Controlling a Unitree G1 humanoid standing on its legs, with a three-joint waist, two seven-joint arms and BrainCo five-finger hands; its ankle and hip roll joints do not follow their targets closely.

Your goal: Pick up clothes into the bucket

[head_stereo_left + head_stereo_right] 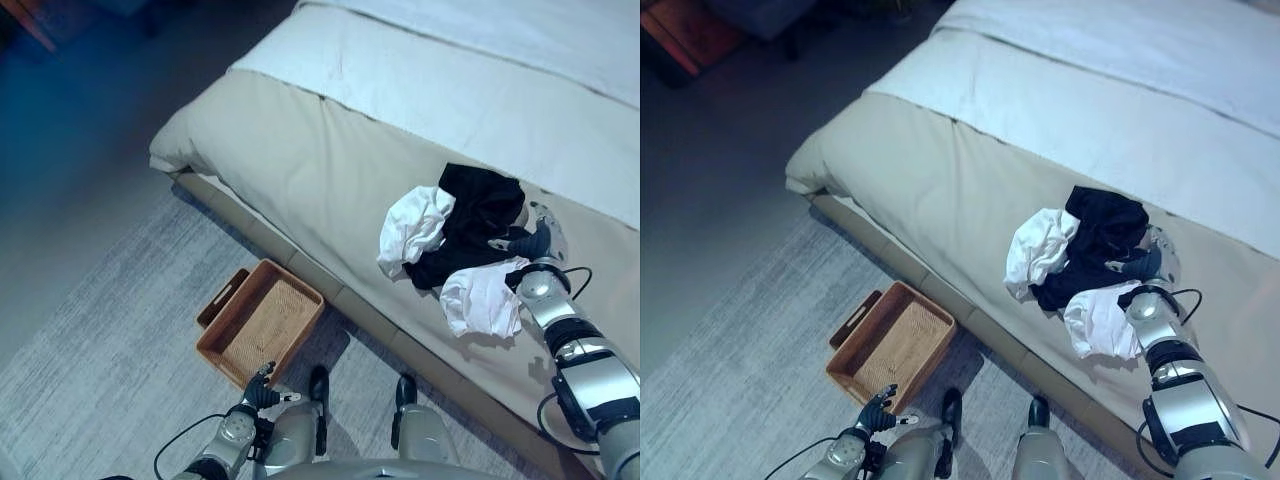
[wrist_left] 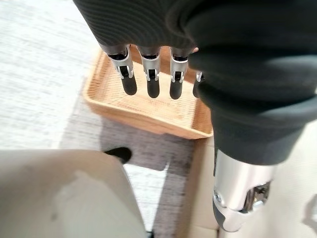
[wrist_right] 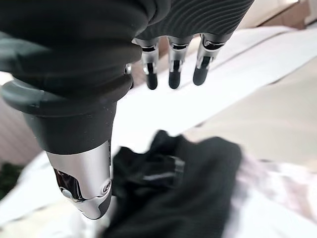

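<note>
A pile of clothes lies on the bed near its front edge: a black garment [image 1: 480,215] in the middle, one white garment [image 1: 412,228] on its left and another [image 1: 482,300] in front. My right hand [image 1: 530,243] is at the pile's right edge, just above the black garment [image 3: 188,188]. Its fingers [image 3: 171,74] are straight, open and holding nothing. The bucket is a shallow woven brown basket [image 1: 262,322] on the floor beside the bed. Over the basket's [image 2: 148,111] near side, my left hand [image 1: 260,388] hangs low and open, fingers [image 2: 148,82] straight.
The beige bed cover [image 1: 330,170] runs diagonally across the view, with a white sheet [image 1: 480,90] further back. A grey rug [image 1: 100,350] lies under the basket. A darker floor lies at the far left.
</note>
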